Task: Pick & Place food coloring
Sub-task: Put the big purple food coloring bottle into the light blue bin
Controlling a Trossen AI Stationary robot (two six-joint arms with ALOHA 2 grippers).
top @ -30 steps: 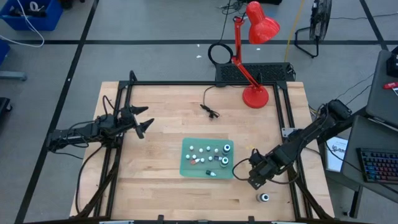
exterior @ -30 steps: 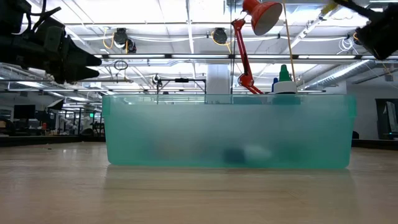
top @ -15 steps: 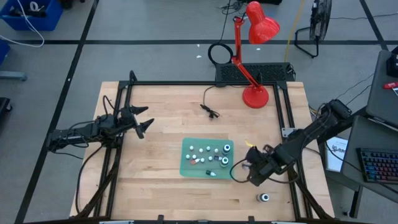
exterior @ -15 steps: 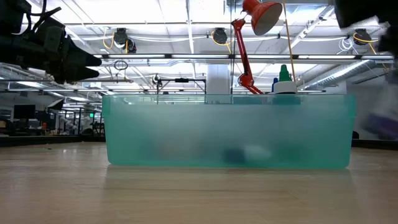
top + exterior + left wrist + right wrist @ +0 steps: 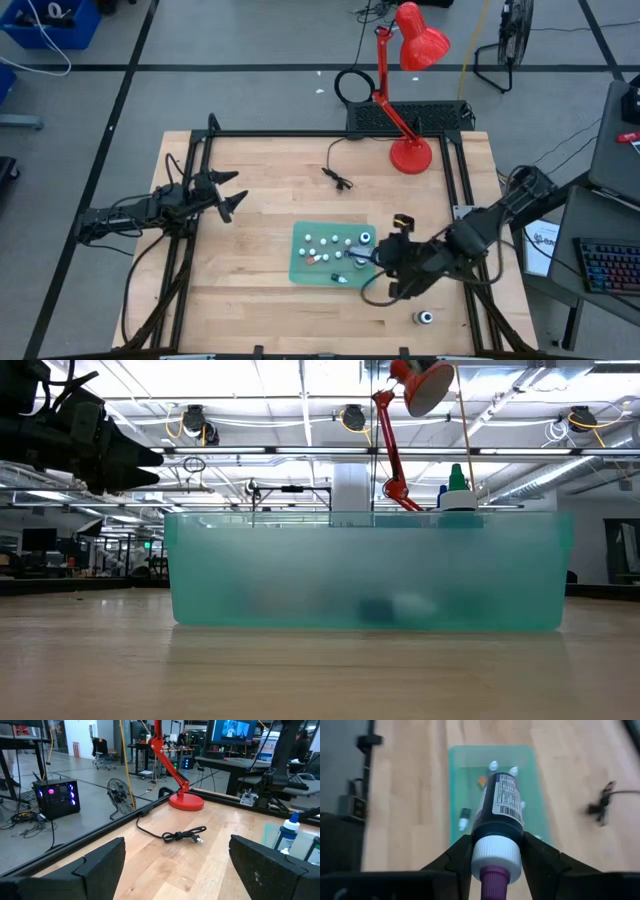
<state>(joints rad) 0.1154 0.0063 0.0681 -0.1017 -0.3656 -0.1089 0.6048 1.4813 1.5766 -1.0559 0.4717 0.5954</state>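
A: Right gripper (image 5: 496, 851)?
B: Clamped on a large dark-bodied bottle with a white collar and purple tip (image 5: 498, 822). Wrist view: both fingers press the collar, and the barcode label faces the camera. From above, the gripper (image 5: 383, 262) sits at the right edge of the translucent green rectangular tray (image 5: 300, 270), over the light wooden table (image 5: 260, 190).

A: What's in the tray?
B: Small white-capped bottles (image 5: 325, 247), roughly ten as white dots; exact count not readable. Two larger dark white-topped bottles (image 5: 365, 238) at the right end. One small bottle (image 5: 341, 281) lies on its side at the near rim.

A: Anything outside it?
B: One dark white-topped bottle (image 5: 425, 318) stands on the table near the right front corner, well apart from the tray.

A: Obstructions?
B: A red desk lamp (image 5: 410, 155) at the far edge and one loose black cord (image 5: 338, 178) between lamp and tray. Neither touches the tray.

A: Left gripper (image 5: 228, 192)?
B: Fingers spread wide, holding nothing, near the left edge of the table, well apart from the tray.

A: Low view?
B: The tray's frosted wall (image 5: 370, 570) hides its contents; a green-tipped bottle top (image 5: 457, 488) shows above the rim.
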